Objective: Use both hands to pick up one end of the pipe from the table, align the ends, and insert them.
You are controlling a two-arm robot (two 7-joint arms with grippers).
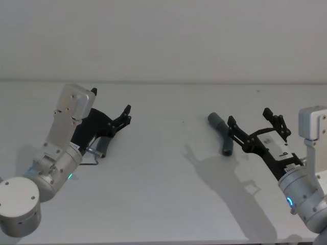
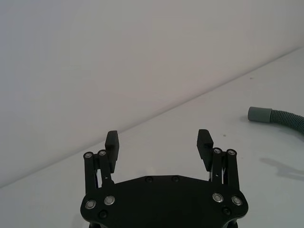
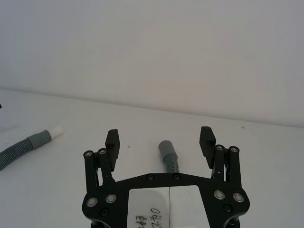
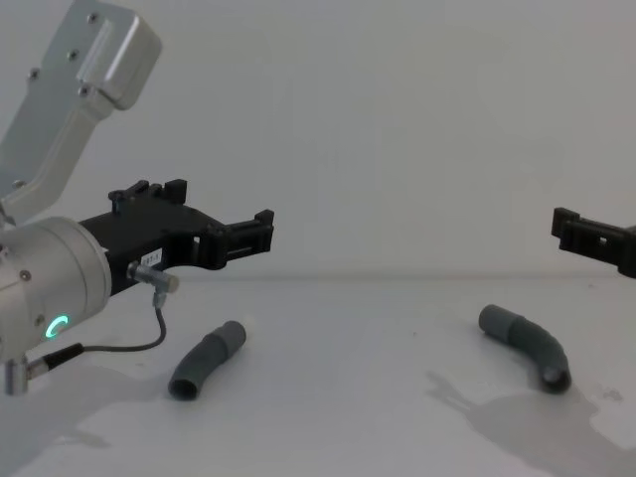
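Note:
Two dark grey bent pieces of the pipe lie apart on the white table (image 1: 163,194). The piece with the whitish tip (image 4: 206,360) lies on the left, mostly hidden under my left arm in the head view (image 1: 102,146). My left gripper (image 1: 111,101) hovers open above it, holding nothing (image 2: 158,140). The piece with the ribbed section and smooth collar (image 1: 220,131) lies on the right. Just to the right of it my right gripper (image 1: 249,116) hangs open, and its wrist view has the collar end (image 3: 167,154) showing between its fingers (image 3: 112,140). That same view shows the whitish-tipped piece (image 3: 28,145) farther off.
A pale grey wall (image 1: 163,35) runs along the back of the table. A thin grey cable (image 4: 149,333) loops down from my left wrist near the left piece. White tabletop stretches between the two pieces and toward the front edge.

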